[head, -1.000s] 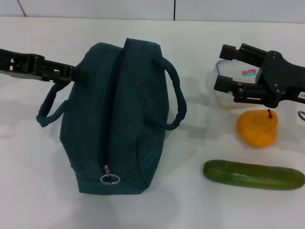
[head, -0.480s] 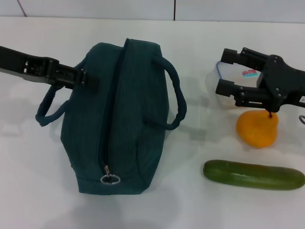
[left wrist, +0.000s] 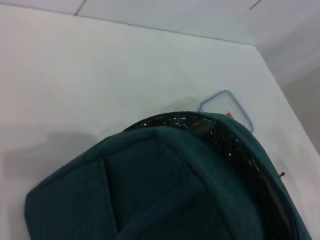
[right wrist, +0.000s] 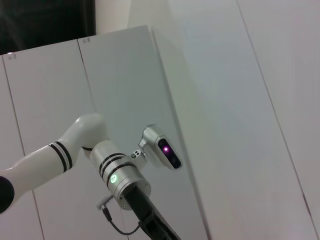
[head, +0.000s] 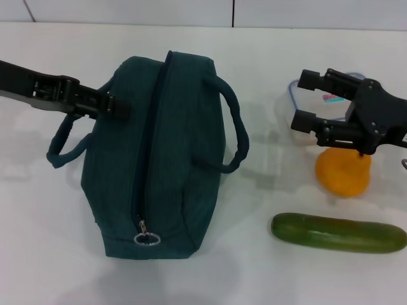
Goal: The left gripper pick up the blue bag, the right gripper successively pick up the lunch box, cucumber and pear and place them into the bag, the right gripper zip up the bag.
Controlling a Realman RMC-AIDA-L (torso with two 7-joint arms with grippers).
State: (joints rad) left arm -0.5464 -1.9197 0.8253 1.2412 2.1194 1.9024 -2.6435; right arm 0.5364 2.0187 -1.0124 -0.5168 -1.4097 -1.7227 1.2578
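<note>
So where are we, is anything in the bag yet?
Nothing is packed. The left gripper is at the bag, by its left handle; the bag sits on the table. The right gripper has open fingers over the lunch box, not gripping. Pear and cucumber lie on the table. Packing and zipping remain.

Black boxy left pincer, black right pincer, seemingly white-and-silver arm
</note>
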